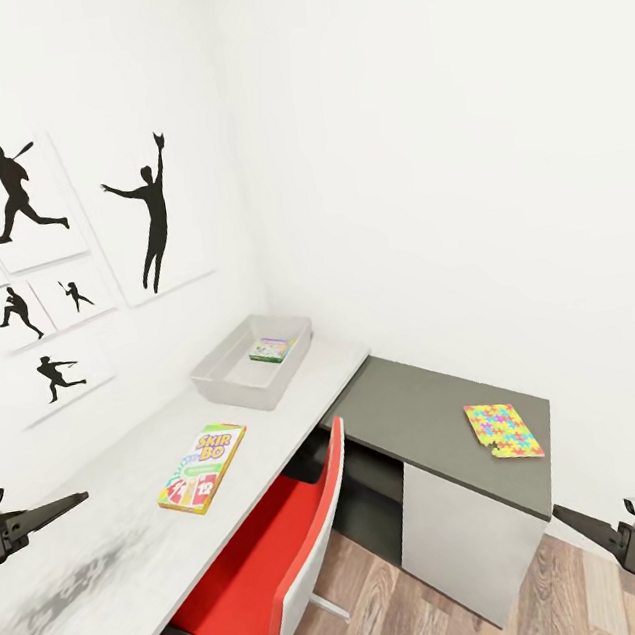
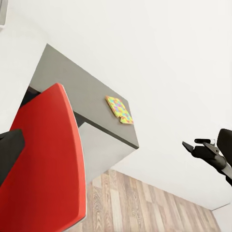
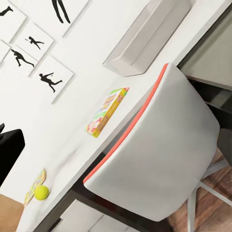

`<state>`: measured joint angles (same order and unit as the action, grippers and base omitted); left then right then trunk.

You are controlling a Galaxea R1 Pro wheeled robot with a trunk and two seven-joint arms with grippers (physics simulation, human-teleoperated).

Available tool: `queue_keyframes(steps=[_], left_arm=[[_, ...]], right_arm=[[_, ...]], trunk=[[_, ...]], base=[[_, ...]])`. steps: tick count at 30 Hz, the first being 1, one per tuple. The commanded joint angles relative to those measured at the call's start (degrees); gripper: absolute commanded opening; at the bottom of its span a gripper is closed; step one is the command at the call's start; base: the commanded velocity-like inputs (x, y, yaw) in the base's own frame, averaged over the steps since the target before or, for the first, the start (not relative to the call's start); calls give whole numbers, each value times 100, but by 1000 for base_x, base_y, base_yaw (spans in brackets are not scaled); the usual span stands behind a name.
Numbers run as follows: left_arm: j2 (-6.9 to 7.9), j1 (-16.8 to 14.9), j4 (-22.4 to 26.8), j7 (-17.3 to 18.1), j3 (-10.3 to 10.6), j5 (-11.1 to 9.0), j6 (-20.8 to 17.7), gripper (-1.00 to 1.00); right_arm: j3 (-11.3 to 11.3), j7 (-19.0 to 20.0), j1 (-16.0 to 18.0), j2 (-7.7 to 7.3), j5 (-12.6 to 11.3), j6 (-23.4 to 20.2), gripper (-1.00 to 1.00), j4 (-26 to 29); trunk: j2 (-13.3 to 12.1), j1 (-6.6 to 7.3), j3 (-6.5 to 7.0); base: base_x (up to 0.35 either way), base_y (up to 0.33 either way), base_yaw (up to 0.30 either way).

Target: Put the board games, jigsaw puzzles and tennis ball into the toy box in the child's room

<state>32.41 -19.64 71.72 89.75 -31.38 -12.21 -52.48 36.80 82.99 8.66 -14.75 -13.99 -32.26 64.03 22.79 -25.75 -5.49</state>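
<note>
1. A white-walled corner of the child's room, hung with black sports-silhouette pictures point(image 1: 24, 202), holds a long pale counter point(image 1: 129, 485) that meets a lower dark-grey side desk point(image 1: 422, 414) at a right angle.
2. The toy box point(image 1: 253, 362) sits at the counter's far end beside the wall, its long axis running toward the corner; a small printed box point(image 1: 272, 349) lies inside it.
3. The Skip-Bo board game point(image 1: 203, 468) lies flat mid-counter, a short gap from the toy box, its long axis roughly parallel to the box's.
4. The multicoloured jigsaw puzzle point(image 1: 504, 430) lies flat on the side desk near its outer end.
5. The tennis ball point(image 3: 41, 192) rests at the counter's near end, just beside a thin flat colourful piece point(image 3: 35, 186).
6. A red-and-white chair point(image 1: 280, 555) is tucked against the counter.
7. The left pincer point(image 1: 52, 511) hangs over the near counter and the right pincer point(image 1: 589, 522) hangs beyond the side desk; whether either is clenched or released cannot be told.
</note>
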Motion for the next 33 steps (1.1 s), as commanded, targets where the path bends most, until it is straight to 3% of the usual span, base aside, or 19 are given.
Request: queue_keyframes(steps=[1, 11, 33], left_arm=[[2, -5, 0, 25, 0, 6, -61, 100], [0, -5, 0, 25, 0, 8, -61, 100], [3, -5, 1, 25, -17, 8, -81, 100]], right_arm=[[3, 16, 5, -1, -12, -60, 100, -1], [3, 15, 4, 1, -18, -61, 100, -15], [9, 14, 4, -1, -25, -68, 100, -51]], trunk=[[13, -4, -13], [13, -4, 12], [13, -4, 160]], base=[[0, 0, 0], [-29, 0, -73], [-13, 0, -197]])
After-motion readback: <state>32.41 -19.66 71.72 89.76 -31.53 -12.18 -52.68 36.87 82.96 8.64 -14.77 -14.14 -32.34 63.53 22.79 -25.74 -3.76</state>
